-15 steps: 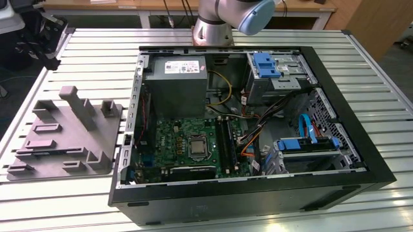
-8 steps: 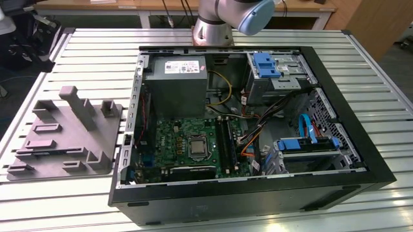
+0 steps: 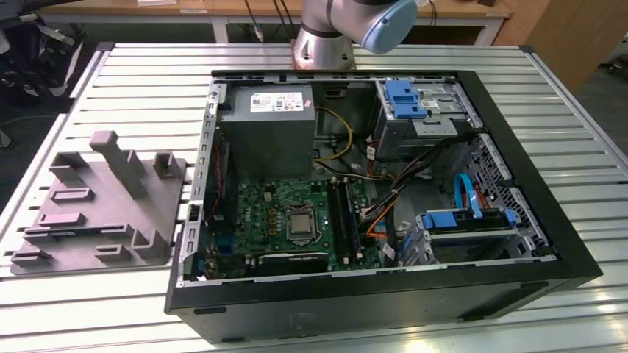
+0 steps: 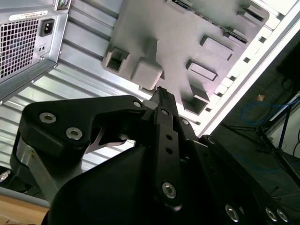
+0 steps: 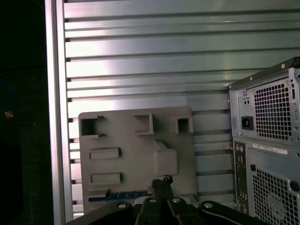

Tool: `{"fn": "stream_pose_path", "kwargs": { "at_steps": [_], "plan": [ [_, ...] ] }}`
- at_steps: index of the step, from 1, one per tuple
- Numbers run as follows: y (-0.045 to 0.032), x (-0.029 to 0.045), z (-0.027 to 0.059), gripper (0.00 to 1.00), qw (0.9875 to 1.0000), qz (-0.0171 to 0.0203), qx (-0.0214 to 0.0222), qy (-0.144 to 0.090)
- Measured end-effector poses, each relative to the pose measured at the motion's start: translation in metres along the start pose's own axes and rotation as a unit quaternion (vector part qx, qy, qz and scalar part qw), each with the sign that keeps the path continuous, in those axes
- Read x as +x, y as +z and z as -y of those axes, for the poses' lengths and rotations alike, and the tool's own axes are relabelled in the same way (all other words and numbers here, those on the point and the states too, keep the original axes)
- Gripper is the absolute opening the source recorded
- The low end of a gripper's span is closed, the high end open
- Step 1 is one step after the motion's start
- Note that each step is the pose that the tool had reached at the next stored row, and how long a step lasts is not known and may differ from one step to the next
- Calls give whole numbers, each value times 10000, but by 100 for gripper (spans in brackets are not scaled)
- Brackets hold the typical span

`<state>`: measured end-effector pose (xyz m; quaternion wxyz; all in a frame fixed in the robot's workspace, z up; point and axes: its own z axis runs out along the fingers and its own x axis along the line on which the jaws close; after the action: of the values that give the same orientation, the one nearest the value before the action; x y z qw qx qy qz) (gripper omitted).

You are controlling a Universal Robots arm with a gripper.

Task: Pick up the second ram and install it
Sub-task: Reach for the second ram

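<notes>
My gripper [image 5: 161, 180] hangs high over the grey plastic block [image 5: 136, 154], and its black fingers [image 4: 161, 96] are pressed together with nothing between them. In the first wrist view the tips sit over the block's raised lump. A long thin bluish-dark strip [image 5: 119, 194], apparently the second ram standing on edge, lies in a slot of the block close to the fingertips. The exterior view shows the block [image 3: 98, 209] on the table at the exterior view's left of the open computer case [image 3: 373, 198]. The green motherboard [image 3: 284, 220] lies inside the case with dark memory slots [image 3: 340, 213] beside the processor socket.
The arm's base [image 3: 329, 37] stands behind the case. Inside the case are a grey power supply [image 3: 267, 129], blue drive caddies [image 3: 404, 99] and loose cables [image 3: 393, 198]. The case's rear panel [image 5: 269, 150] stands beside the block. The ribbed metal table [image 5: 140, 61] ends just past the block.
</notes>
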<state>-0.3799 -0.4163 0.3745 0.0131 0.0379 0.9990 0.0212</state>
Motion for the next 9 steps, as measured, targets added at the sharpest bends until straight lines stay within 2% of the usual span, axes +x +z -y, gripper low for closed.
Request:
{"fn": "stream_pose_path", "kwargs": {
  "at_steps": [9],
  "plan": [
    [21, 121, 52, 10, 10000, 0, 0, 0]
  ]
}}
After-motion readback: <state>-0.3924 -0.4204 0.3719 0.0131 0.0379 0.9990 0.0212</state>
